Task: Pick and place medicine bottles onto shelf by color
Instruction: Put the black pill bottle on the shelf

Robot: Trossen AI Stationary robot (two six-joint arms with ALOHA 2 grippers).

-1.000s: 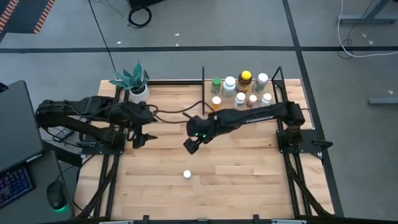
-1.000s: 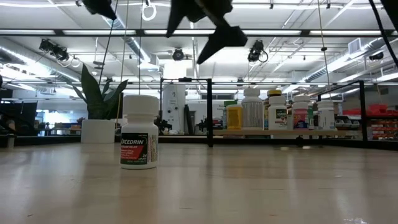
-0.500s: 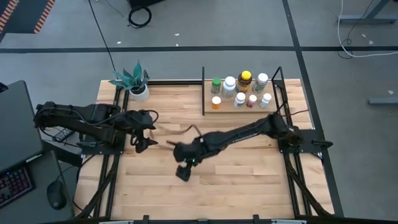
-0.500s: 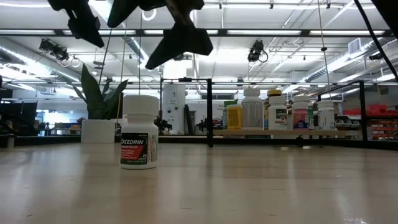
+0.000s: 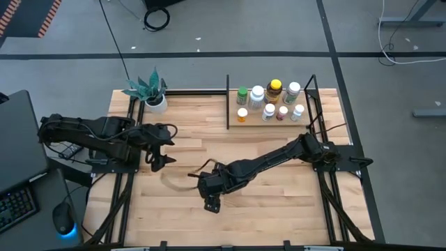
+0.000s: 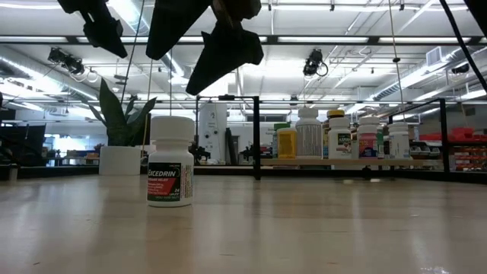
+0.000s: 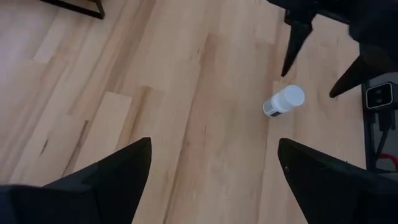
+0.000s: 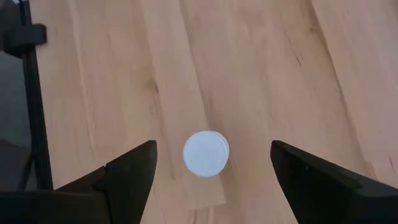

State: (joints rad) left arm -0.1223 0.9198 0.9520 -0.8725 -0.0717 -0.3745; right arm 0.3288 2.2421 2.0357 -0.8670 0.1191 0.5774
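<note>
One white medicine bottle (image 6: 170,161) with a red-lettered label stands upright on the wooden table near its front middle. From above it shows as a white cap (image 8: 206,153). My right gripper (image 5: 211,201) hangs open over it, pointing steeply down, with one finger (image 8: 130,174) on either side of the cap and above it, touching nothing. The shelf (image 5: 255,120) at the far right holds several bottles, among them a green-capped one (image 5: 242,93), an amber one with a yellow cap (image 5: 274,88) and a pinkish one (image 5: 282,113). My left gripper (image 5: 164,148) waits open at the table's left.
A potted teal plant (image 5: 148,90) stands at the far left corner. The right arm's own cable (image 5: 178,183) loops in the air just left of the right gripper. Bare tabletop (image 5: 279,188) lies between the bottle and the shelf. The black frame rails (image 5: 122,188) run along both sides.
My right gripper has swung from the table's middle toward the near edge and a little left, sinking and rolling about its own axis, and now stands over the white bottle. My left gripper has come down a little. The bottle has not moved.
</note>
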